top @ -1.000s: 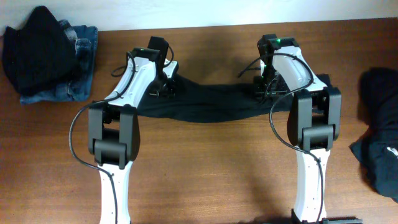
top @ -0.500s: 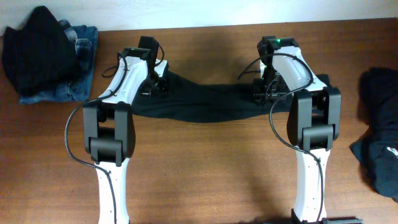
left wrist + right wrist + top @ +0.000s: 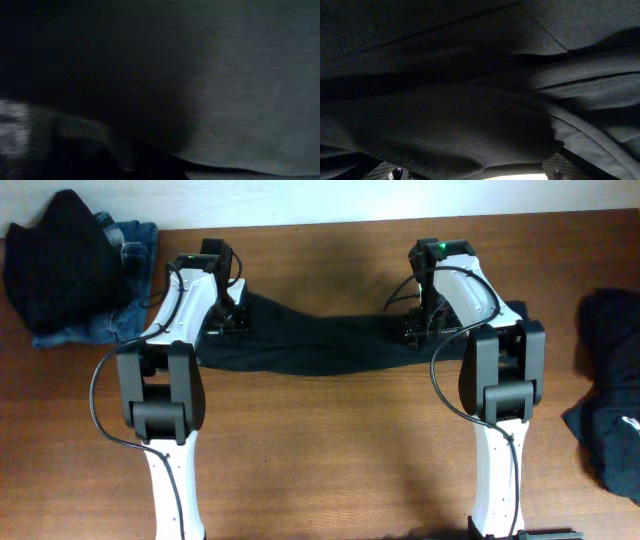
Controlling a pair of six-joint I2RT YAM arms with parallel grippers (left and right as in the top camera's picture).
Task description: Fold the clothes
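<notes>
the black garment [image 3: 320, 345] lies stretched across the middle of the counter [image 3: 330, 450]. its left end is pinched in the closed left pincer [image 3: 228, 315]. its right end lies under the right pincer [image 3: 420, 328], whose jaws stand wide over the cloth.

black garment [image 3: 320, 348]: stretched in a long, wrinkled band across centre of counter, lower edge sagging | black heap [image 3: 60, 260]: atop blue jeans [image 3: 130, 285], upper left | dark garment [image 3: 610, 400]: crumpled, right edge
</notes>
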